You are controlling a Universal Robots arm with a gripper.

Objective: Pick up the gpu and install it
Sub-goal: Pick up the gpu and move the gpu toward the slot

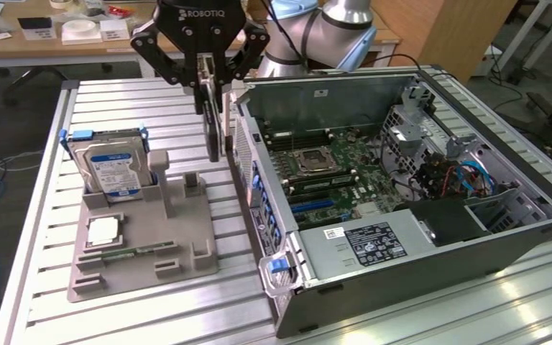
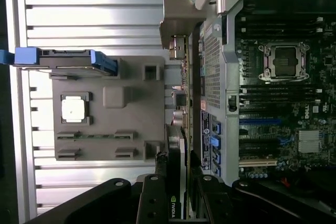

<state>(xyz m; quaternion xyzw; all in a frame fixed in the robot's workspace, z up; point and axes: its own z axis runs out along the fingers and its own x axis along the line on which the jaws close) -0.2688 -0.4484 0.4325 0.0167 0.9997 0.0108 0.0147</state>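
**GPU in my grip, hanging beside the open case**

My gripper (image 1: 213, 90) is clamped on the gpu (image 1: 215, 129), with the fingers (image 1: 202, 85) pressed in from both flat sides near its upper end. The card hangs edge-down and upright, clear of the slatted table (image 1: 113, 100). It sits between the grey holder tray (image 1: 141, 244) and the outer wall of the computer case (image 1: 401, 215) — just beside that wall and outside the case. I cannot tell whether it touches the metal.

In the wrist view I see the gpu (image 2: 184, 103) edge-on, running away from my gripper (image 2: 181, 198). Its silver bracket is at the far end, and a small green logo shows between my fingers (image 2: 155, 198).

The case lies on its side with the panel off, so the motherboard (image 1: 324, 172) is exposed.

On the tray, the hard drive (image 1: 111, 169) stands upright in its blue-edged caddy at the far end. A square processor chip (image 1: 103, 230) lies flat below it, and a narrow RAM stick (image 1: 127, 253) lies nearer the front — all well apart from the card.
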